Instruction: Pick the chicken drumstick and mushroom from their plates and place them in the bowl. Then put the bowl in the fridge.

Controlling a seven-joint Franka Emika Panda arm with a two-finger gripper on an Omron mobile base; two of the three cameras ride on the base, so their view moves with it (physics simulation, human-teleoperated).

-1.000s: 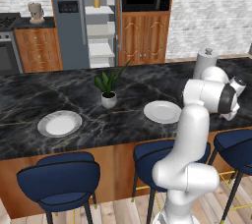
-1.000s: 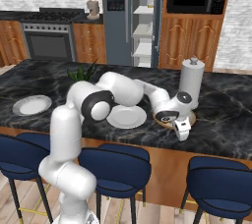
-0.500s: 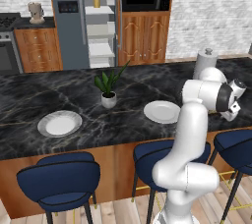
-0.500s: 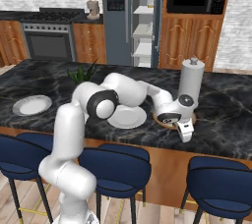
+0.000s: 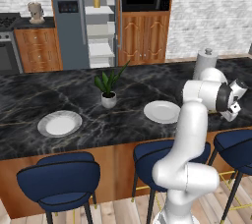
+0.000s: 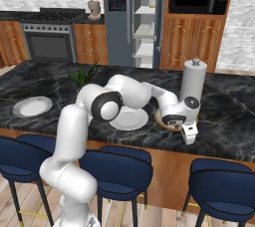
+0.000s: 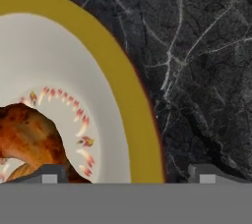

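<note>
Dark marble counter at right; spread end effector straddles the stiff, likely light bowl rim, holding chicken drumstick.

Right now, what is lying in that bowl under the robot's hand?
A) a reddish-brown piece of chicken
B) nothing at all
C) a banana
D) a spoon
A: the hand view shows the reddish-brown chicken drumstick lying inside the bowl, just below its gold rim.

The bowl has a mustard-yellow rim and a cream inside; the chicken drumstick is reddish-brown; the desk is black marble with white veins.
</note>
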